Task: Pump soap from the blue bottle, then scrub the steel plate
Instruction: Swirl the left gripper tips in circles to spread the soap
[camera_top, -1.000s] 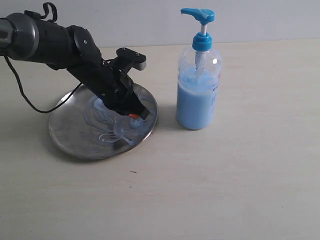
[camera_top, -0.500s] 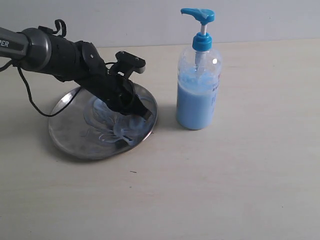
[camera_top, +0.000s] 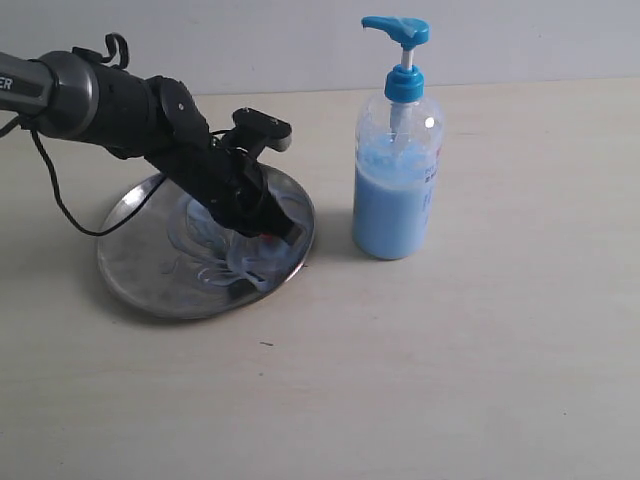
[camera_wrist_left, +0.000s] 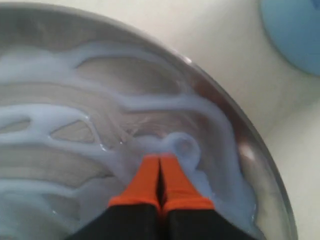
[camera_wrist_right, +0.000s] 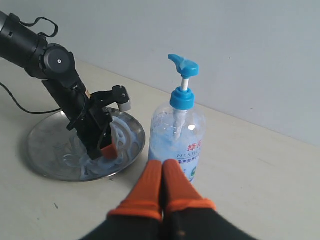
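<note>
The plate (camera_top: 130, 270) lies on the table (camera_top: 450, 380) at the left of the exterior view, and the bottle (camera_top: 395, 190) stands upright just beside its right edge, not touching it. Soap (camera_wrist_left: 50, 120) covers much of the plate in swirled streaks and pools thickest by the rim on the bottle's side. The left gripper (camera_wrist_left: 160, 165) is pinched tight with nothing between its orange tips, which dip into that pool close to the rim. The right gripper (camera_wrist_right: 162, 167) is also pinched tight and empty, hanging in the air on the near side of the bottle and clear of it. Nothing holds the plate, so a hard press this near its edge could tilt it or skate it across the table, likely toward the bottle. A stroke outward could carry soap over the low rim. The bottle is tall and near, so a wide sweep of the left arm might knock it over. Bare tips with no sponge may scratch the steel or slip on the slick film
</note>
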